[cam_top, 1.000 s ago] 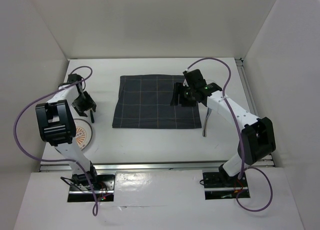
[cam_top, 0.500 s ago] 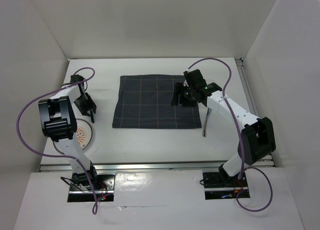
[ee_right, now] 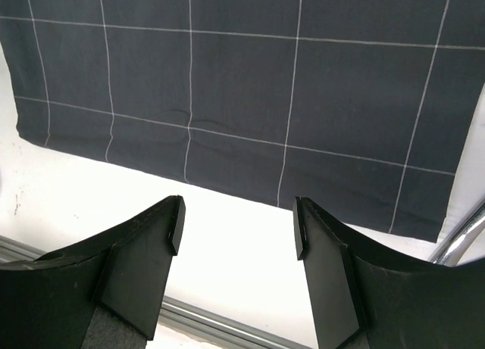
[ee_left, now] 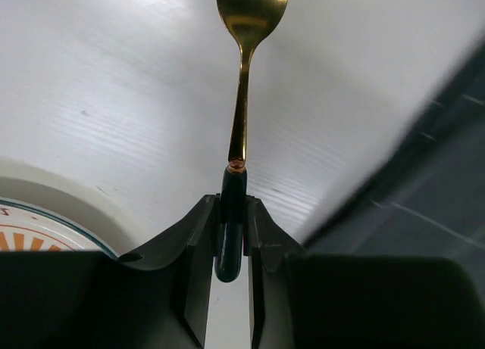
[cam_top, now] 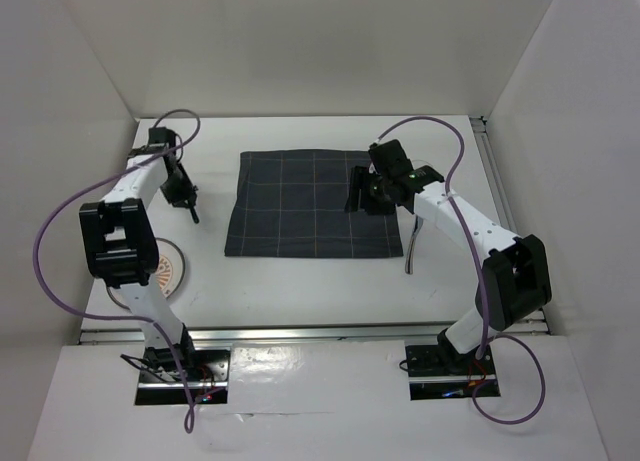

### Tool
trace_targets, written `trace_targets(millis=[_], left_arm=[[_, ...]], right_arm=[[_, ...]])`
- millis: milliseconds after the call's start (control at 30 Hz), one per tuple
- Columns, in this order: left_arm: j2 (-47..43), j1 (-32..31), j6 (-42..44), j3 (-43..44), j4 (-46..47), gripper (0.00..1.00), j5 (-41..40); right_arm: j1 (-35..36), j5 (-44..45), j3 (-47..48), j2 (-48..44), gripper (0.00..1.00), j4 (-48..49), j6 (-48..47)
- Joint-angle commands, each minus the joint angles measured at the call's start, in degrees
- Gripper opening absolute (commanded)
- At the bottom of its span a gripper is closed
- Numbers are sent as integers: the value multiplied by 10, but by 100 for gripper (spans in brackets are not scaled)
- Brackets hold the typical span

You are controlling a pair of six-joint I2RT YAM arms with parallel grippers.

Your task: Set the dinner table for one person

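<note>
Holding a spoon (ee_left: 242,99), left pincer (ee_left: 231,210) hovers near plate (ee_left: 53,194).

Walls: you've got plain white panels (cam_top: 320,41) back, left and right.
Light: even, seemingly from overhead.

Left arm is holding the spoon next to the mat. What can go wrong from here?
1. The left gripper pinches the spoon only at the end of its dark handle, so it may pivot or slip out.
2. The right gripper hangs open over the edge of the mat and could snag it.
</note>
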Motion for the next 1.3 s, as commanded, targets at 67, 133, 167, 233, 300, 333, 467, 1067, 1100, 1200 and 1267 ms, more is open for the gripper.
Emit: trace_targets(millis=[67, 133, 167, 233, 300, 333, 467, 1067, 1100, 1200, 1267], left_arm=[[-47, -106, 81, 77, -46, 0, 13], [-31, -146, 92, 93, -66, 0, -10], [-31, -158, 92, 93, -71, 0, -19], [-19, -186, 72, 86, -71, 0, -25], [-4, -193, 51, 80, -71, 0, -4], [-4, -200, 46, 74, -64, 0, 9], [21, -230, 34, 74, -58, 0, 22], [79, -260, -44, 62, -12, 0, -1], [79, -260, -44, 62, -5, 0, -1], [100, -260, -39, 74, -12, 0, -8], [115, -260, -26, 91, -20, 0, -14]], right_arm=[[4, 35, 37, -24, 71, -9, 17], [4, 43, 31, -40, 71, -9, 17], [4, 53, 26, -46, 71, -3, 23], [-1, 61, 25, -58, 71, -3, 23], [-7, 68, 25, -71, 71, -9, 23], [-13, 68, 25, -71, 71, -9, 23], [-24, 79, 20, -91, 71, -19, 23], [-35, 90, 10, -123, 71, -50, 17], [-35, 90, 10, -123, 71, -50, 17], [-35, 90, 10, -123, 71, -50, 12], [-35, 90, 15, -118, 71, -50, 12]])
